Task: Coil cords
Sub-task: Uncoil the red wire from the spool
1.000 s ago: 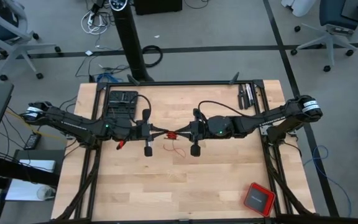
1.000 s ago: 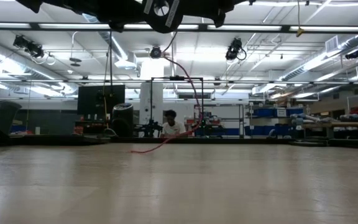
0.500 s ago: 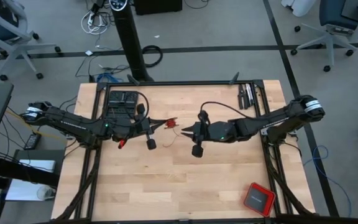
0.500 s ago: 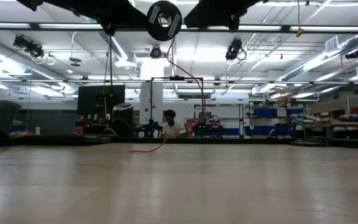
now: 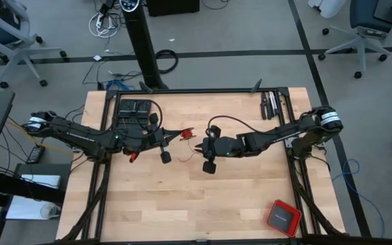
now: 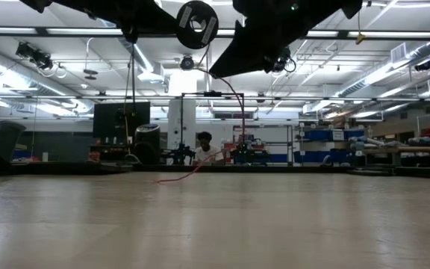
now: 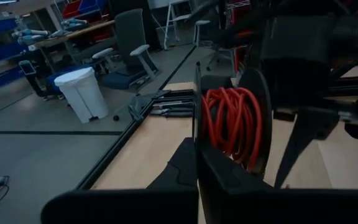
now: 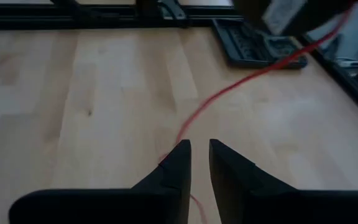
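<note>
A dark spool (image 7: 232, 121) wound with the thin red cord hangs over the table's middle, and my left gripper (image 5: 177, 136) is shut on it. In the low view the spool shows as a round black disc (image 6: 196, 24). From it the red cord (image 6: 239, 112) arcs down, and its loose end (image 6: 176, 179) lies on the table. My right gripper (image 8: 199, 155) stands just right of the spool, slanting down over the cord on the table (image 8: 229, 87). Its fingers are open by a narrow gap, with the red cord showing between them. My left gripper pinches one thin flange of the spool at its rim (image 7: 196, 127) between its two fingers. The fingers come nearly level from the table's left. The spool is lifted clear of the table, and the cord trails from it down to the wood.
A red square box with a dark top (image 5: 282, 216) sits near the front right corner. A black case (image 5: 133, 112) lies at the far left and dark tools (image 5: 271, 104) at the far right. A person (image 6: 204, 146) sits in the room beyond the table.
My right gripper has drawn back from the spool toward the table's right, then sunk toward the table, tipping down. My left gripper has stayed in place but turned at the wrist, swinging the spool toward the far edge.
</note>
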`<state>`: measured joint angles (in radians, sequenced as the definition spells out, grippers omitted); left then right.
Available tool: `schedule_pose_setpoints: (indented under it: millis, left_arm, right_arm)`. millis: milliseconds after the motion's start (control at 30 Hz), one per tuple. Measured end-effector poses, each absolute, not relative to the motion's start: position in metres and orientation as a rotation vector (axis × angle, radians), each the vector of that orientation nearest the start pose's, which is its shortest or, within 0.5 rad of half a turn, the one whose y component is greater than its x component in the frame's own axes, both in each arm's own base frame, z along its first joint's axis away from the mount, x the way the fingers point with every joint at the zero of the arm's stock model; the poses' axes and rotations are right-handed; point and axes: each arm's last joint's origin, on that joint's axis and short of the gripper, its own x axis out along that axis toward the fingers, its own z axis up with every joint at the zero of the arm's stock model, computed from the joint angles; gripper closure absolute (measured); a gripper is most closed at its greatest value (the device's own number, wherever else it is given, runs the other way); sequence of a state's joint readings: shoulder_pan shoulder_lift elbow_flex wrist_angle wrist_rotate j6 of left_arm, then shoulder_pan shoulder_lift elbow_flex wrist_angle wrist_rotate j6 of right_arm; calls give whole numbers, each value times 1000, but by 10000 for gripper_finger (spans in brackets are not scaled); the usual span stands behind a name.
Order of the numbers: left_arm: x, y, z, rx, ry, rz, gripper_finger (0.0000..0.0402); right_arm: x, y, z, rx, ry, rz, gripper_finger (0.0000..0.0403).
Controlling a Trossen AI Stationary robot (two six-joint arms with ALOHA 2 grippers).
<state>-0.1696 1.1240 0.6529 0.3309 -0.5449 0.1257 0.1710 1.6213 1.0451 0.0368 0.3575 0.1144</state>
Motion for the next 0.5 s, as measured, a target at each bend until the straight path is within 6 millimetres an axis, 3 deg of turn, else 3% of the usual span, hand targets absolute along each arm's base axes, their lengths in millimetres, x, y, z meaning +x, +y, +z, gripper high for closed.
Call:
schedule_pose_setpoints:
  millis: [500]
  left_arm:
    - [242,-26,270,178,167,369,401]
  right_arm:
    - [352,47,234,39,512,-149,348]
